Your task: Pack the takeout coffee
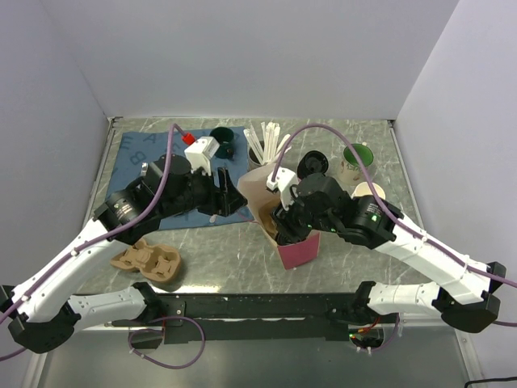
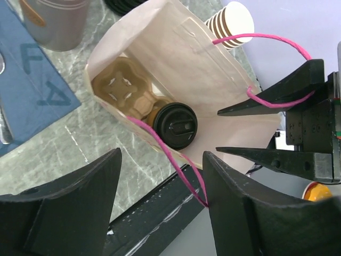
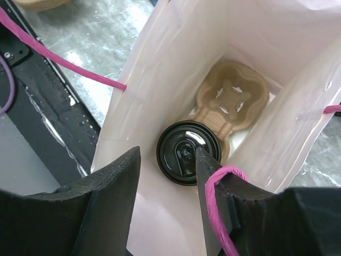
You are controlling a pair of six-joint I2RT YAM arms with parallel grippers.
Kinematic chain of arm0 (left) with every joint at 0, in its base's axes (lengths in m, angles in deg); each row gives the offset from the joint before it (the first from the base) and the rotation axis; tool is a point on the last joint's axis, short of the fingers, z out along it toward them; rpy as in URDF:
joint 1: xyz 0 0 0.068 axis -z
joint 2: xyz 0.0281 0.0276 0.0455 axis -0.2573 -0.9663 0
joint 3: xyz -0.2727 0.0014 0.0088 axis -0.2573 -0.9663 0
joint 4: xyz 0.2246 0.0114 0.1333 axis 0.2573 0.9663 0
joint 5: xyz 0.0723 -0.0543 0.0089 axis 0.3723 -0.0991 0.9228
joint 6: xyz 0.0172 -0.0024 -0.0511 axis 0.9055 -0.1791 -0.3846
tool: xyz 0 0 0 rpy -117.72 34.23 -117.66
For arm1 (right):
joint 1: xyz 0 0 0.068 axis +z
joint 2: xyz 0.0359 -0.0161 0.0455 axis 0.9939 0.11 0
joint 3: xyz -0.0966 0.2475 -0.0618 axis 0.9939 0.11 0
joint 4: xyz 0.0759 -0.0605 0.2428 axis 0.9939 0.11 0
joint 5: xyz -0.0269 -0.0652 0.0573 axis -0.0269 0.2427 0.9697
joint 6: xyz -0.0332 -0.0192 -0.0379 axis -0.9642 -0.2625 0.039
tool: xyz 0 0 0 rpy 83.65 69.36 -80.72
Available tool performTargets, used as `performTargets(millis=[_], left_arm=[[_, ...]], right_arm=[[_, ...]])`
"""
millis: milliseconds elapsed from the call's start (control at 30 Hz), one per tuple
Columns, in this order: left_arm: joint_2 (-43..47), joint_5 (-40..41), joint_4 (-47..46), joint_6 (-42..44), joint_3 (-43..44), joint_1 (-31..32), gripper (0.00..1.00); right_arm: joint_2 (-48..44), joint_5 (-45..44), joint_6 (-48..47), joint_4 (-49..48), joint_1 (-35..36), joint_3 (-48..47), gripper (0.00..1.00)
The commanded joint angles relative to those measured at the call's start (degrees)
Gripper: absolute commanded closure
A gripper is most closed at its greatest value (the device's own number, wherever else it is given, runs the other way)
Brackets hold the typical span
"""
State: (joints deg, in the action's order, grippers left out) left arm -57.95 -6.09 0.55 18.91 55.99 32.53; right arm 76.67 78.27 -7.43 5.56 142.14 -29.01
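The takeout coffee, a cup under a black lid, stands inside the open paper bag in one pocket of a tan pulp carrier. My left gripper is open at the bag's near rim, with one pink handle looped over its right finger. My right gripper is open above the bag's mouth, over the lid. The other pink handle hangs over its right finger. Neither gripper touches the cup. In the top view both grippers flank the bag.
A stack of lidless paper cups stands just past the bag. A metal can sits beside the blue mat. A spare carrier lies front left. Black lids, white sticks and a green-topped cup stand at the back.
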Motion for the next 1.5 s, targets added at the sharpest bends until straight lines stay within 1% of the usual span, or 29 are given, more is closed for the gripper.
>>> performTargets(millis=[0,67,133,200,267,300,400,633,833,1000,1167,1467], left_arm=[[-0.17,2.48,0.49,2.11,3.60,-0.07,0.31],[-0.26,2.48,1.11,2.64,4.39,-0.07,0.30],[-0.44,4.05,1.81,3.43,4.83,-0.07,0.30],[-0.70,4.67,2.25,4.13,5.27,-0.07,0.29],[-0.61,4.94,2.43,4.40,5.36,-0.07,0.29],[-0.61,5.11,2.43,4.48,5.27,-0.07,0.29],[-0.70,5.29,2.25,4.66,5.18,-0.07,0.28],[-2.11,5.03,1.46,5.27,5.27,-0.07,0.28],[-3.69,4.15,-0.21,6.07,5.97,-0.07,0.28],[-4.83,3.18,-3.37,6.77,5.97,-0.07,0.28],[-4.48,-0.41,-11.27,9.66,3.95,-0.07,0.28],[-7.91,-5.51,-13.56,12.30,5.09,-0.07,0.32]], right_arm=[[-0.03,-1.50,0.77,-1.36,-0.62,-2.72,0.45],[0.41,-0.62,2.17,-1.10,-0.89,-3.60,0.39],[0.76,0.52,2.53,-0.84,-1.33,-4.65,0.36],[1.11,2.10,3.06,0.13,-1.85,-5.62,0.35],[1.99,2.28,3.50,1.44,-2.55,-7.28,0.35],[2.17,4.37,4.11,1.89,-2.91,-7.73,0.36],[1.99,5.97,5.34,1.98,-4.48,-8.17,0.36],[0.59,7.38,6.84,0.92,-7.92,-6.41,0.38],[-0.38,10.54,7.45,0.31,-10.46,-5.10,0.38],[-1.87,10.63,7.81,-0.22,-11.52,-3.34,0.39],[-3.19,10.46,8.51,-0.75,-11.70,-1.05,0.39],[-5.47,8.52,9.47,-0.48,-12.23,0.35,0.39]])
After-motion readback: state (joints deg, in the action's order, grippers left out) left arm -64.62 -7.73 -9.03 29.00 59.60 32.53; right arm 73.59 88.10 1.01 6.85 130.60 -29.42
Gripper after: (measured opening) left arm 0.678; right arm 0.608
